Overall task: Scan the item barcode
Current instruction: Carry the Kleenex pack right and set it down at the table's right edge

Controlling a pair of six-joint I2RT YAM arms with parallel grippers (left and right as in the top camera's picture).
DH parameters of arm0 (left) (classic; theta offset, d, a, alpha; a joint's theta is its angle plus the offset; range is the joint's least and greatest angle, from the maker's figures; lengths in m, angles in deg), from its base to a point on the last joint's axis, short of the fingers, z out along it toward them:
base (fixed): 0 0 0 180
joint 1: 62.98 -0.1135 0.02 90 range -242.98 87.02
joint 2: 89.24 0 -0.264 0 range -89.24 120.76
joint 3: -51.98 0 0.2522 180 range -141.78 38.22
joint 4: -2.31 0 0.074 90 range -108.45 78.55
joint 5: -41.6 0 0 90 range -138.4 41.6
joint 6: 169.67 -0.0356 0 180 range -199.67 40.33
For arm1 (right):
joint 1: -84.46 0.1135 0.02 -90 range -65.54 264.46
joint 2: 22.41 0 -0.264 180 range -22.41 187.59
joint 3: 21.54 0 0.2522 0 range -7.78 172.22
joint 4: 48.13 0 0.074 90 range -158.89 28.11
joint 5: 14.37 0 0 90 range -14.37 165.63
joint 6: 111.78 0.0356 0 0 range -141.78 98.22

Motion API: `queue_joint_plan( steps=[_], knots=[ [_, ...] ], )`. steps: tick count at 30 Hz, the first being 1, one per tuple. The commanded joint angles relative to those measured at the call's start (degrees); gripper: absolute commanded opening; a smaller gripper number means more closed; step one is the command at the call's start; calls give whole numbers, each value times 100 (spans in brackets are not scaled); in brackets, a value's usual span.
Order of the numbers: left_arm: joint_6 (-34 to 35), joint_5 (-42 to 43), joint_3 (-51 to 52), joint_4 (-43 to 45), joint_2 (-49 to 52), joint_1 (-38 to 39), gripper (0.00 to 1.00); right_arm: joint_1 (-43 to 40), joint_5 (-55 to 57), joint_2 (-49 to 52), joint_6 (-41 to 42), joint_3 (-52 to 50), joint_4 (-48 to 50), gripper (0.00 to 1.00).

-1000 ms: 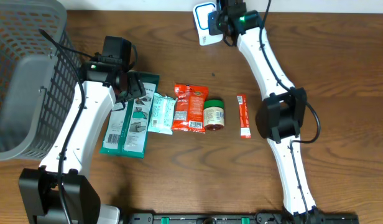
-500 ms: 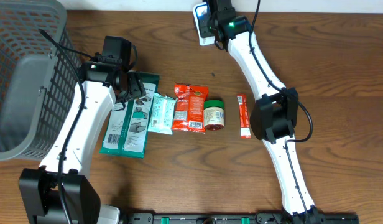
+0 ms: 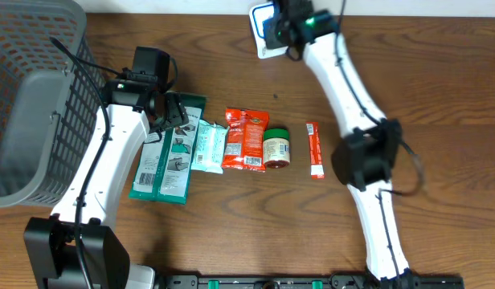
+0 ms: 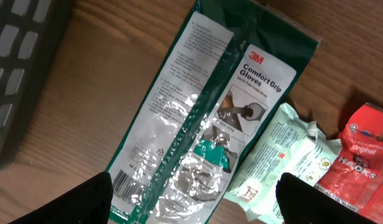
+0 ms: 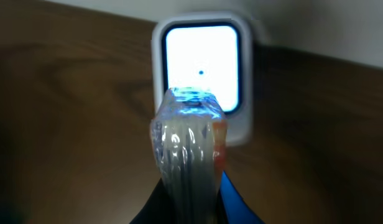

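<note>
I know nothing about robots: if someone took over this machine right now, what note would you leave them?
Right gripper: shut on a clear-wrapped packet, held up before the lit scanner.
Left gripper: open, above the green glove pack, holding nothing.
In a row beside that pack: pale pouch, red bag, jar, red stick. Grey basket at the left.
Done: packet presented; whether it registered can't be seen.
Left: probably the five items in the row.

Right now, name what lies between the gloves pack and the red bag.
A pale green packet lies between gloves pack and red bag, clearest overhead.
</note>
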Motion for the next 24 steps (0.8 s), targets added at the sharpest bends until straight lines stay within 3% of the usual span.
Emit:
queue_joint_plan(
  steps=[1,7,14,19,24],
  knots=[
    [-37,-33,17,-15,11,-2,84,-42,-111,-1685,-179,109,-697,1],
    [-37,-33,17,-15,11,-2,84,-214,70,-3012,-173,109,-2634,1],
    [-37,-33,17,-15,11,-2,84,-752,212,-3187,-170,79,-4072,1],
    [-37,-33,17,-15,11,-2,84,-1279,317,-3099,-33,-356,-4221,1],
    [-37,-33,17,-13,11,-2,84,-1818,1075,-3099,828,-1462,-4229,1]
  ],
)
